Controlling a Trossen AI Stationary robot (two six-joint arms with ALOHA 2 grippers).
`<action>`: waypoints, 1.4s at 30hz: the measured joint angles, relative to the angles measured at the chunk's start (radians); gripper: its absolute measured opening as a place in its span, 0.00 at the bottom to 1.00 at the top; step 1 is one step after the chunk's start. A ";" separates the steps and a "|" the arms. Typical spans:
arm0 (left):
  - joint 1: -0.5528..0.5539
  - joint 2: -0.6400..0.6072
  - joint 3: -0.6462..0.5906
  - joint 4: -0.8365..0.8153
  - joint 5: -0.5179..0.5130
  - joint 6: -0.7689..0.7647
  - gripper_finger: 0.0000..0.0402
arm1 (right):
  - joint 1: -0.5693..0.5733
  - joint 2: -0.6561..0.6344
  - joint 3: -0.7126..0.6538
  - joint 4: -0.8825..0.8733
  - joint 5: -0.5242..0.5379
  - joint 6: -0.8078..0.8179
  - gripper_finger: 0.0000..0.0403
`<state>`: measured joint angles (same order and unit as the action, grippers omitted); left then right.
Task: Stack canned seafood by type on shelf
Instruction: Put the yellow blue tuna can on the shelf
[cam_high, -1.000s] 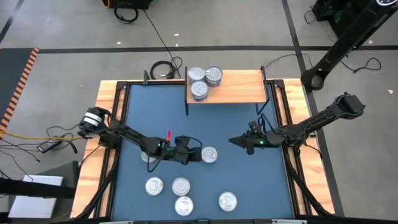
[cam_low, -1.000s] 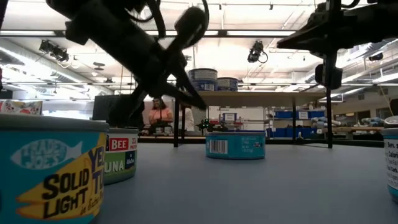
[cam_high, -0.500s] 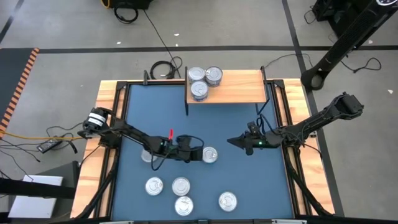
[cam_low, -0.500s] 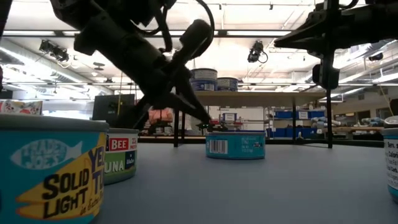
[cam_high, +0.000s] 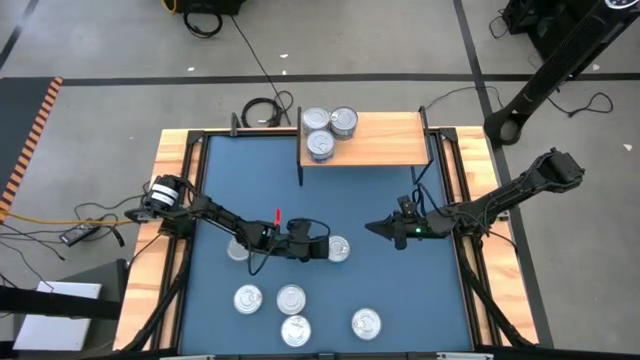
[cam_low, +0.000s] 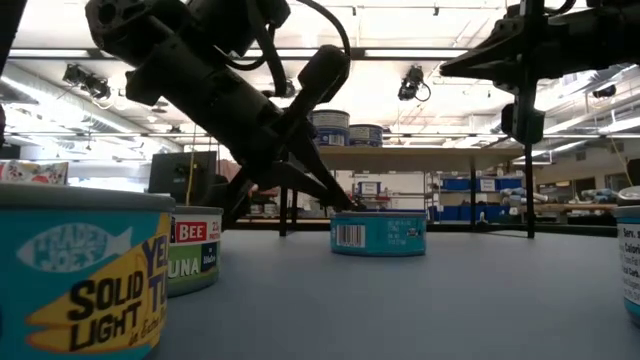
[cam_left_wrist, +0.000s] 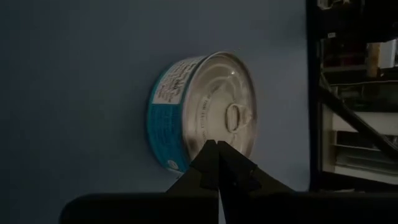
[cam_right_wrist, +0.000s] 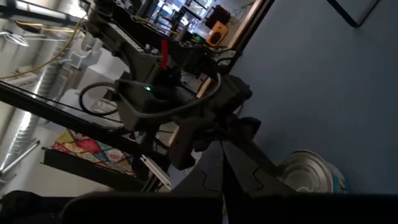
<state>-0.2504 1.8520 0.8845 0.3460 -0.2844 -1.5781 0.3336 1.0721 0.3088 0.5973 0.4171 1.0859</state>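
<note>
On the small light-wood shelf at the blue worktop's far edge sit three silver-lidded round tins; six wait below. Both pincers are closed and empty, left pincer touching a teal-labelled tin, right pincer nearby.

teal can: "TRADER JOE'S SOLID LIGHT" | green-label can: "BEE", "UNA"

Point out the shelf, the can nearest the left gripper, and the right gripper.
shelf (cam_high: 385, 140): high view, bare wood right of its cans.
can by the left gripper (cam_left_wrist: 224, 112): left wrist view, silver lid.
right gripper (cam_high: 372, 227): high view, shut fingertips.
</note>
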 joint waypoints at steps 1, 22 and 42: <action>0.000 -0.001 0.000 0.001 -0.002 0.000 0.00 | 0.000 0.001 0.000 0.000 -0.001 0.000 0.01; -0.019 -0.024 -0.069 0.004 -0.037 -0.113 0.00 | -0.002 0.001 0.000 -0.028 -0.055 -0.009 0.01; -0.018 -0.023 -0.071 -0.070 -0.015 -0.099 0.00 | -0.003 0.070 0.000 -0.156 -0.205 -0.013 0.25</action>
<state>-0.2684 1.8294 0.8135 0.2764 -0.2996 -1.6771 0.3309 1.1425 0.3084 0.4414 0.2121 1.0725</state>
